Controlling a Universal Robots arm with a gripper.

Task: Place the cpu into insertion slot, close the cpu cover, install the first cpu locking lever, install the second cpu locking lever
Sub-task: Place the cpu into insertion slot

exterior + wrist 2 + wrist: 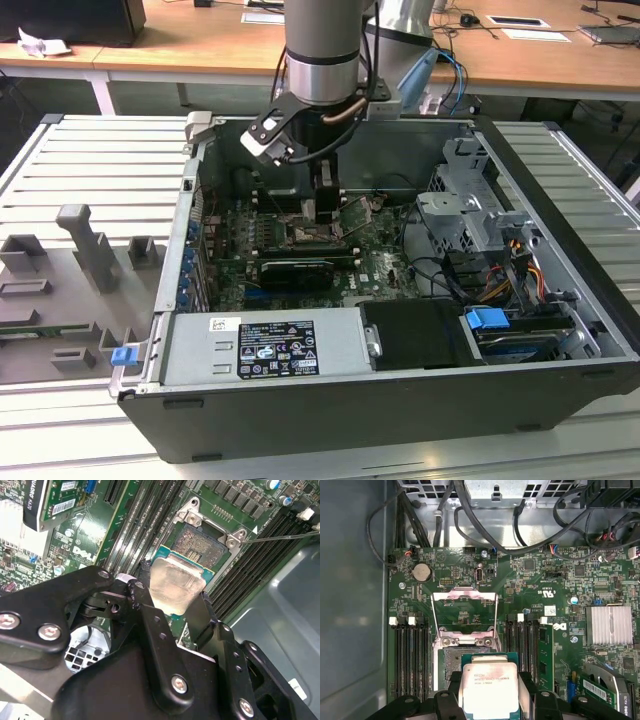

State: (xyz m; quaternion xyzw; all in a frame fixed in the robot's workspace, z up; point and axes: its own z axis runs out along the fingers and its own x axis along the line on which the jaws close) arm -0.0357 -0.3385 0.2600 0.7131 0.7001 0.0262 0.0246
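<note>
One black gripper (325,205) hangs inside the open dark computer case (330,420) in the exterior view, walls well apart; in the second wrist view its fingers (205,615) clamp the flat silver-grey square cpu (175,580) near the square black insertion slot (200,547); in the first wrist view the thin silver cpu cover (465,596) lies flipped open; seating well likely means squaring chip edges to the socket rim, level.

Place: a lab or workshop
Signs: robot arm (320,50), open computer (300,425), ribbed metal table (60,150), wooden desks (200,40)
</note>
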